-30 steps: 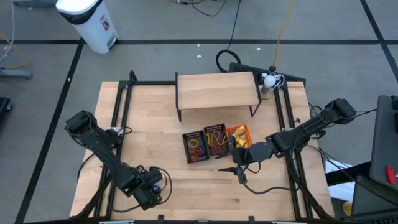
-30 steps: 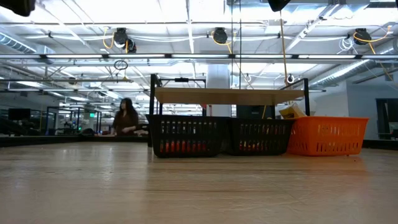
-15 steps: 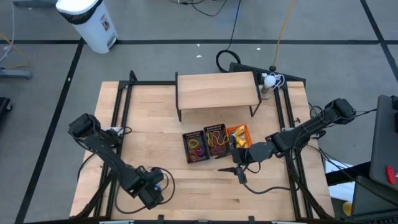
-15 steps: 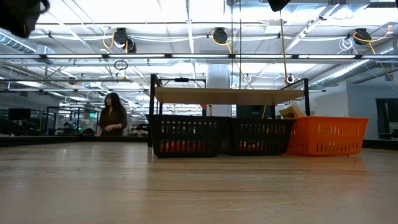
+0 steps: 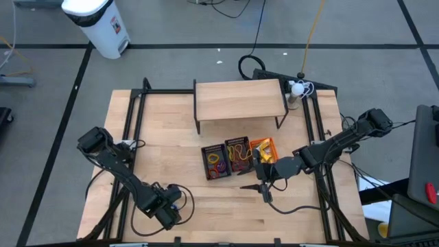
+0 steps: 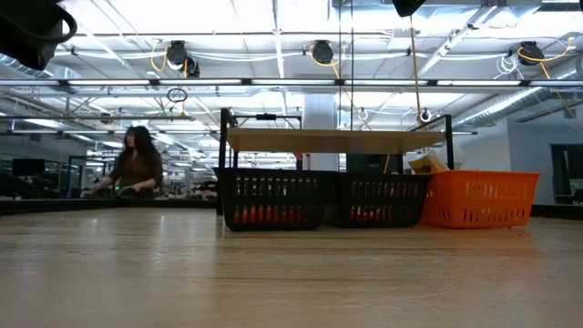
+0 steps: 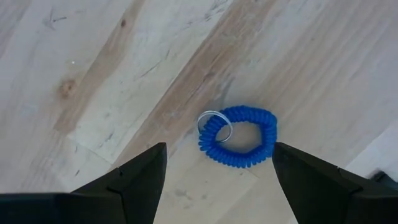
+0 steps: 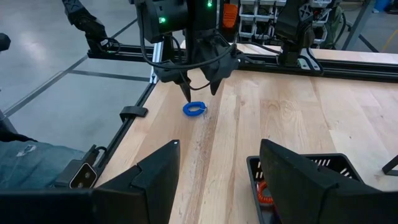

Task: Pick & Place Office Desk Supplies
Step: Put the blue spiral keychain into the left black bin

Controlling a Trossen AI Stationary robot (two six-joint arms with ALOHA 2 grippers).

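A blue coiled wrist band with a metal key ring lies flat on the wooden table near its near-left corner, also seen in the right wrist view. My left gripper hangs open just above it, pointing down, one finger on each side and clear of it; in the high view the gripper hides most of the band. My right gripper waits open in the air in front of the baskets, nothing between its fingers. More small coloured supplies lie in the baskets.
Two black baskets and an orange basket stand in a row at the table's middle, in front of a low wooden shelf. Black rails run along both table sides. A person walks in the room behind.
My left gripper has sunk toward the blue coiled band and drifted slightly toward the table's right edge, still open. The band lies where it was. The person in the background has walked to the left.
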